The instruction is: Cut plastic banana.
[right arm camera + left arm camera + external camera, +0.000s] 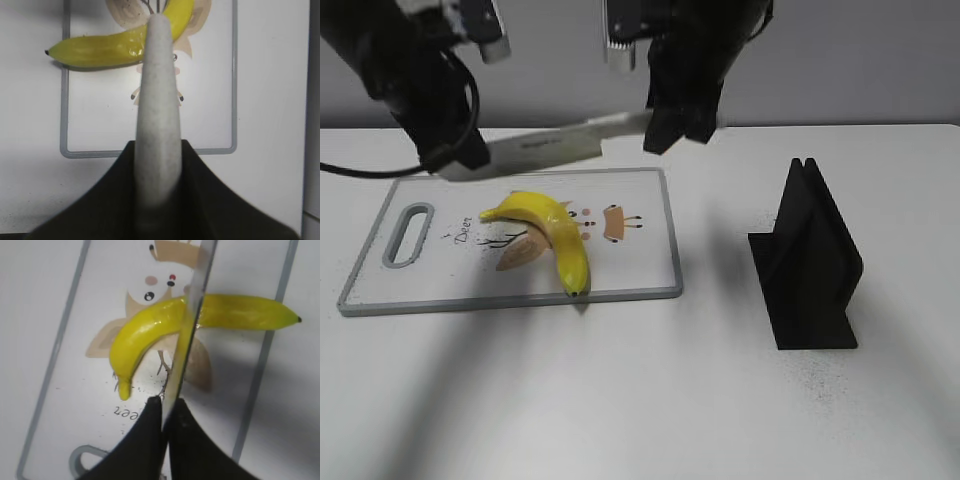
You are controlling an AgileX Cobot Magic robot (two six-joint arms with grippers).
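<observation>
A yellow plastic banana (555, 235) lies whole on a white cutting board (630, 280) with a grey rim and cartoon print. A white knife (550, 145) hangs level above the board's far edge, held at both ends. My left gripper (460, 160) is shut on the blade end; in the left wrist view the blade (187, 340) runs edge-on from the jaws (170, 405) across the banana (150, 325). My right gripper (665, 130) is shut on the grey handle (159, 100), with its jaws (159, 145) over the board (210, 100) and the banana (100, 47) beyond.
A black knife stand (810, 265) stands upright on the white table to the right of the board. The board's handle slot (408, 235) is at its left end.
</observation>
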